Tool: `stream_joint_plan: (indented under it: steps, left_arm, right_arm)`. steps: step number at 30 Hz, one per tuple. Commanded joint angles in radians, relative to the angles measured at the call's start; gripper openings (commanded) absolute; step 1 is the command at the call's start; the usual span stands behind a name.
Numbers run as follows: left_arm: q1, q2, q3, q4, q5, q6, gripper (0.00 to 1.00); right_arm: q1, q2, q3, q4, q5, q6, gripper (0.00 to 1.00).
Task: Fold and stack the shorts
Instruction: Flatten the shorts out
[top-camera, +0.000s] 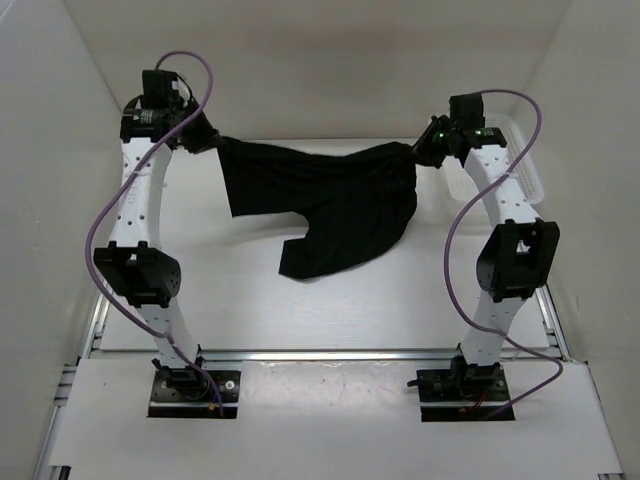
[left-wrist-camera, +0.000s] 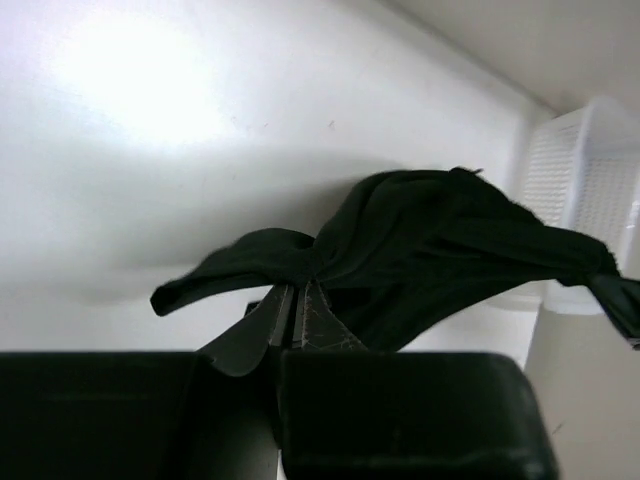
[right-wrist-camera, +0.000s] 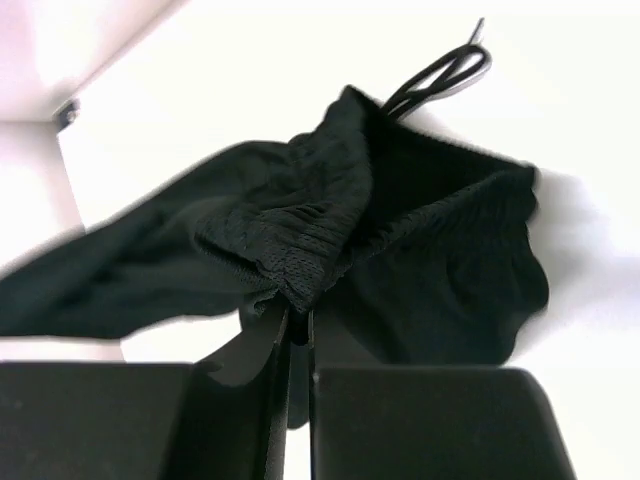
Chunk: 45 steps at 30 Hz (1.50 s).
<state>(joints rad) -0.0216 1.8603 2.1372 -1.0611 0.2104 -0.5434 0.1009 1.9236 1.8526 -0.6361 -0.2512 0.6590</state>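
1. The left gripper is pinched together on a bunched corner of the shorts. Only a small knot of cloth sits between its fingers.
2. The right gripper is likewise closed tight, on a gathered piece of the ribbed waistband. The cloth is pleated right at its fingertips, and the drawstring loops loose beyond them.
3. Between the two grippers the shorts hang as a sagging band, lifted off the table. One leg droops low on the near side. I cannot tell whether its hem touches the surface.
4. Both bites look thin. If the arms draw further apart, the fabric could slip out of one gripper. The garment would then swing from the other and land in a heap.
5. The cloth looks twisted at each pinch. Laid down this way, it would probably settle creased, and any fold would come out crooked.
6. The free drawstring could get trapped under the cloth.
7. The white mesh basket stands just outboard of the right gripper. An outward swing could knock it or drape cloth over its rim.
8. The shorts are outside the basket. The right arm hides most of its inside, so I cannot tell whether it holds anything.
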Motion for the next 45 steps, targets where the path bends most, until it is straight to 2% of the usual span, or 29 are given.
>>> stream_joint_plan:
  steps: [1,4,6,9,10,11,12,13,14,15,16,19,20,22,23,25,26,27,30,33,34,37,41,45]
  left_arm:
    - [0.040,-0.035,0.159,-0.022,0.040,-0.018,0.11]
    - [0.051,-0.075,0.162,-0.022,0.058,-0.018,0.11]
    - [0.051,-0.151,0.092,-0.022,0.069,-0.018,0.11]
    - [0.008,-0.310,-0.211,0.021,0.069,-0.003,0.11]
    - [-0.004,-0.353,-0.408,0.073,0.069,-0.003,0.11]
    - [-0.017,-0.428,-0.507,0.097,0.069,-0.003,0.11]
    - [-0.027,-0.458,-0.602,0.121,0.069,-0.003,0.15]
    - [-0.037,-0.476,-0.764,0.136,0.078,-0.003,0.29]
    - [-0.037,-0.477,-0.827,0.147,0.078,-0.012,0.41]
    - [-0.037,-0.486,-0.871,0.147,0.078,-0.012,0.60]
    - [-0.037,-0.486,-0.902,0.156,0.087,-0.012,0.62]
    - [-0.037,-0.477,-0.932,0.156,0.047,-0.001,0.64]
    - [-0.037,-0.477,-0.922,0.156,0.035,-0.001,0.64]
    - [-0.037,-0.443,-0.922,0.156,0.024,-0.001,0.64]
    - [-0.037,-0.431,-0.922,0.156,0.024,0.008,0.64]
    - [-0.037,-0.396,-0.934,0.156,-0.009,0.008,0.65]
    - [-0.037,-0.382,-0.935,0.165,-0.019,0.008,0.69]
    - [-0.037,-0.371,-0.963,0.165,-0.040,-0.001,0.82]
    - [-0.037,-0.313,-1.016,0.204,-0.049,-0.001,0.89]
    - [-0.037,-0.260,-1.066,0.249,-0.026,-0.001,0.89]
    - [-0.037,-0.241,-1.079,0.262,-0.014,-0.001,0.89]
    - [-0.037,-0.205,-1.115,0.288,0.015,-0.015,0.85]
    - [-0.057,-0.167,-1.140,0.325,0.015,-0.041,0.82]
    - [-0.067,-0.081,-1.108,0.351,0.015,-0.041,0.68]
  right_arm:
    - [0.005,-0.112,0.057,0.021,-0.049,-0.067,0.00]
    - [0.016,-0.266,-0.122,0.102,-0.047,-0.117,0.00]
    - [0.034,-0.399,-0.326,0.124,0.013,-0.148,0.00]
    - [0.060,-0.577,-0.651,0.124,0.090,-0.157,0.01]
    - [0.060,-0.619,-0.735,0.124,0.107,-0.145,0.08]
    - [0.072,-0.688,-0.885,0.124,0.140,-0.136,0.38]
    - [0.072,-0.721,-0.953,0.107,0.160,-0.121,0.51]
    - [0.072,-0.748,-1.008,0.090,0.183,-0.104,0.62]
    - [0.072,-0.799,-1.047,0.075,0.205,-0.090,0.72]
    - [0.072,-0.820,-1.094,0.064,0.220,-0.067,0.72]
    - [0.072,-0.839,-1.095,0.055,0.251,-0.058,0.73]
    - [0.072,-0.841,-1.023,0.055,0.283,-0.058,0.63]
    - [0.082,-0.787,-0.986,0.055,0.293,-0.068,0.55]
    - [0.082,-0.703,-0.853,0.041,0.293,-0.108,0.53]
    - [0.082,-0.607,-0.805,0.017,0.293,-0.123,0.53]
    - [0.091,-0.464,-0.657,-0.013,0.293,-0.157,0.61]
    - [0.106,-0.422,-0.614,-0.026,0.293,-0.171,0.66]
    - [0.129,-0.379,-0.575,-0.027,0.293,-0.180,0.75]
    - [0.178,-0.215,-0.420,-0.054,0.291,-0.229,0.81]
    - [0.201,-0.060,-0.276,-0.097,0.300,-0.239,0.83]
    - [0.212,-0.007,-0.233,-0.097,0.314,-0.248,0.79]
    - [0.230,0.052,-0.202,-0.119,0.314,-0.239,0.72]
    - [0.230,0.089,-0.202,-0.119,0.302,-0.187,0.71]
    - [0.230,0.152,-0.202,-0.103,0.264,-0.133,0.71]
